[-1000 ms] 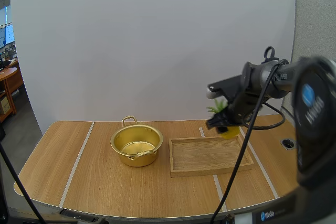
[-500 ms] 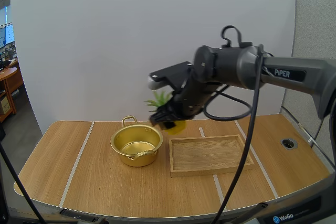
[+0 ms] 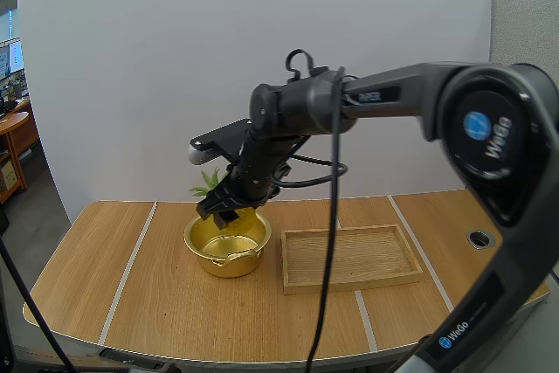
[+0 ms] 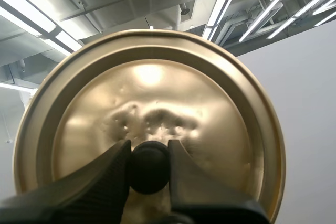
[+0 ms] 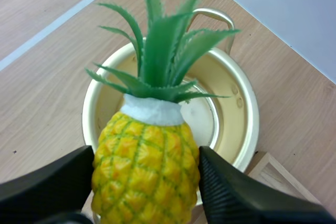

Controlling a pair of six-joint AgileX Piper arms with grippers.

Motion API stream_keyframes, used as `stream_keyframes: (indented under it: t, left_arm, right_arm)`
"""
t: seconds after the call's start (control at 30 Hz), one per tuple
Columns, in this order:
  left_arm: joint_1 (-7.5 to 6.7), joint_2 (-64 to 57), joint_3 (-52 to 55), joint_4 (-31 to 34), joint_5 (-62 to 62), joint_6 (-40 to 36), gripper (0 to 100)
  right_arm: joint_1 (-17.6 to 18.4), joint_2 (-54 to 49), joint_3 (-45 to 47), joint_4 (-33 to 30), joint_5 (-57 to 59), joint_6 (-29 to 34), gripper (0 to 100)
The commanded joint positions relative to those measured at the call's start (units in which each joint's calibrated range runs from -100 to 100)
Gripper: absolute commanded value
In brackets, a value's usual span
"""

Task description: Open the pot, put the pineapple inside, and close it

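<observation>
The golden pot (image 3: 227, 246) stands open on the table, left of the tray. My right gripper (image 3: 229, 204) hangs just over its mouth, shut on a plastic pineapple (image 3: 208, 184) whose green leaves stick out to the left. In the right wrist view the yellow pineapple (image 5: 146, 169) sits squeezed between the two black fingers (image 5: 50, 182) of the right gripper (image 5: 146, 156), directly above the pot (image 5: 237, 100). My left gripper (image 4: 149, 167) is shut on the black knob (image 4: 149, 165) of the golden lid (image 4: 157, 98), held up in the air.
A shallow wooden tray (image 3: 349, 258) lies right of the pot, and its corner (image 5: 273, 174) shows beside the pot in the right wrist view. Pale tape lines (image 3: 129, 268) cross the tabletop. A round hole (image 3: 479, 238) sits at the table's right edge.
My right arm has swung left with the pineapple, from above the tray's far right corner to over the pot. The pot and tray have not moved.
</observation>
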Motion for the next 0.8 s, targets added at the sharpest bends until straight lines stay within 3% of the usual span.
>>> stream_keyframes:
  t: [0.0,0.77]
  left_arm:
    - [-0.01,-0.4,-0.5,0.3,-1.9,-0.6,0]
    - [-0.01,-0.4,-0.5,0.3,-1.9,-0.6,0]
  right_arm:
    - [0.1,2.6,-2.1,0.1,-0.8,0.1,0]
    - [0.1,16.1,-2.5,-2.6,-7.9,-0.3,0]
